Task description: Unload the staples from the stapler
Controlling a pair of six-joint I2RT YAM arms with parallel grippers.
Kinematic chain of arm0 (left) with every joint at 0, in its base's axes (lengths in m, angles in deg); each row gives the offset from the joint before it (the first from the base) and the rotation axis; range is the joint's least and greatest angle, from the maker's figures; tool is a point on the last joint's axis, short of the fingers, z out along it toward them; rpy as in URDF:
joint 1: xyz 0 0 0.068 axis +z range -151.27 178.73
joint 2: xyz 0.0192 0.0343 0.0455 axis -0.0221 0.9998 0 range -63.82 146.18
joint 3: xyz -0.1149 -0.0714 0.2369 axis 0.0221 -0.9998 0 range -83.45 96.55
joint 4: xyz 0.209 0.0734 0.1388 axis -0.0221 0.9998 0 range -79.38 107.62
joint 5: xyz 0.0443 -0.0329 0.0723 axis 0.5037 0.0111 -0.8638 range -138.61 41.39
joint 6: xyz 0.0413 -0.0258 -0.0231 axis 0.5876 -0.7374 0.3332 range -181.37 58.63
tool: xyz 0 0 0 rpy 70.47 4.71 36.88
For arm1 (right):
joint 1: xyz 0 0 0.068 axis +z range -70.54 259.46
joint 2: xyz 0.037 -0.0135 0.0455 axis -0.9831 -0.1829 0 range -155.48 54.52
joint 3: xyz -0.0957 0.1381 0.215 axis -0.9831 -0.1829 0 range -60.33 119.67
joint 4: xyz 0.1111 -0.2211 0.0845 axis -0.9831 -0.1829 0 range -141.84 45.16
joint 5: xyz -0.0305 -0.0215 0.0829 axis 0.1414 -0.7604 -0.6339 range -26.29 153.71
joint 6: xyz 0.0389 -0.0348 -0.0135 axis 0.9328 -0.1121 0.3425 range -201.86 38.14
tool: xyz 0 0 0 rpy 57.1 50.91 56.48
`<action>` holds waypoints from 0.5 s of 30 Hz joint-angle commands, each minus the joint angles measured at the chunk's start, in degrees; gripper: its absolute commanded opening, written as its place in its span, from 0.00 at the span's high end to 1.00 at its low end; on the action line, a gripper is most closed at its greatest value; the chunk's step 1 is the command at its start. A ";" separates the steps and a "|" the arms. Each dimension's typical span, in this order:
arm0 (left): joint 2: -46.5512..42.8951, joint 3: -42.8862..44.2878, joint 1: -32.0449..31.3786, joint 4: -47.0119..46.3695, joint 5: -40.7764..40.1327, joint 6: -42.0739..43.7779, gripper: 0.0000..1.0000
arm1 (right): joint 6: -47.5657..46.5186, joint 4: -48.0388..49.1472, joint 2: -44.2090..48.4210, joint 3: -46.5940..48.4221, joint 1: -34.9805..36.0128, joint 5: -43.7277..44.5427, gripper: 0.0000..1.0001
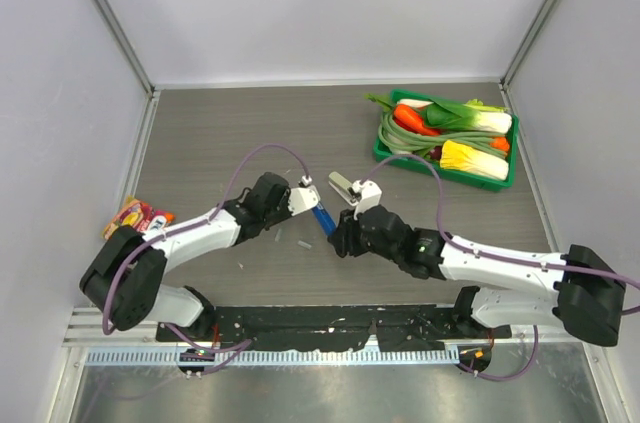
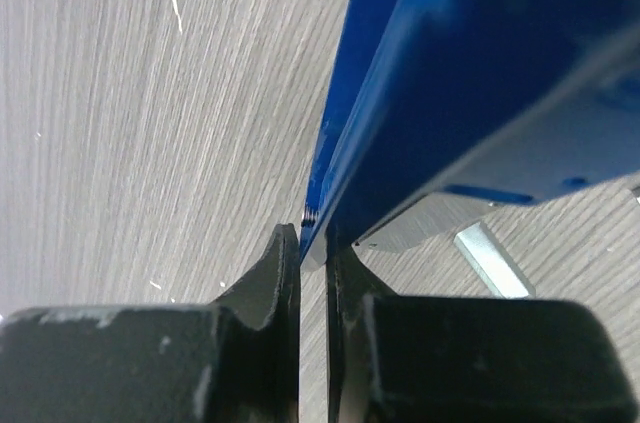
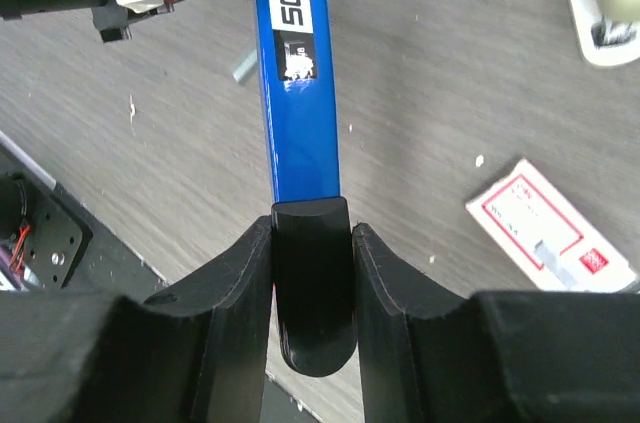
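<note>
The blue stapler (image 1: 322, 220) is held just above the table between both grippers. My left gripper (image 1: 308, 199) is shut on a thin blue edge of the stapler (image 2: 450, 93) at one end. My right gripper (image 1: 340, 235) is shut on the stapler's black end (image 3: 313, 283); the blue body (image 3: 298, 113) runs away from it towards the left gripper. A short silver staple strip (image 1: 303, 243) lies on the table beside the stapler; it also shows in the left wrist view (image 2: 490, 261) and in the right wrist view (image 3: 245, 68).
A flat white-and-red box (image 3: 550, 238) lies on the table right of the stapler. A green tray (image 1: 385, 148) of vegetables stands at the back right. An orange snack packet (image 1: 135, 215) lies at the left wall.
</note>
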 commanded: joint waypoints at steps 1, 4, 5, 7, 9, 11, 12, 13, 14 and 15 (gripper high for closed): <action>-1.08 10.91 2.33 11.97 0.24 -8.02 1.00 | -3.92 3.61 -5.39 10.19 -0.44 8.79 0.99; -2.57 16.73 3.47 20.26 11.22 -11.36 0.98 | -8.06 4.48 -11.19 18.03 -0.61 12.39 0.99; -3.02 17.88 3.74 22.02 16.99 -11.89 0.98 | -10.07 4.92 -12.60 19.79 -1.14 13.18 0.99; -3.81 21.14 4.53 27.73 22.39 -12.51 0.96 | -11.40 5.63 -15.66 24.45 -2.02 14.86 0.99; -4.95 23.33 5.05 31.86 28.09 -12.86 0.96 | -12.20 6.94 -17.35 27.70 -3.86 15.30 0.99; -6.35 24.13 5.32 33.63 31.18 -13.30 0.94 | -11.67 8.26 -19.20 29.20 -6.22 14.25 0.99; -6.71 24.40 5.49 35.38 33.72 -13.13 0.93 | -10.80 8.88 -19.72 30.08 -6.76 13.72 0.99; -6.97 24.57 5.50 35.92 34.79 -13.04 0.92 | -10.36 9.49 -20.69 30.44 -7.38 12.50 0.99; -7.41 24.57 5.50 36.45 35.50 -12.95 0.91 | -10.09 10.45 -21.04 30.70 -7.82 12.05 0.99; -7.42 24.49 5.50 37.06 36.03 -12.87 0.90 | -9.57 10.81 -21.40 31.23 -8.26 11.79 0.99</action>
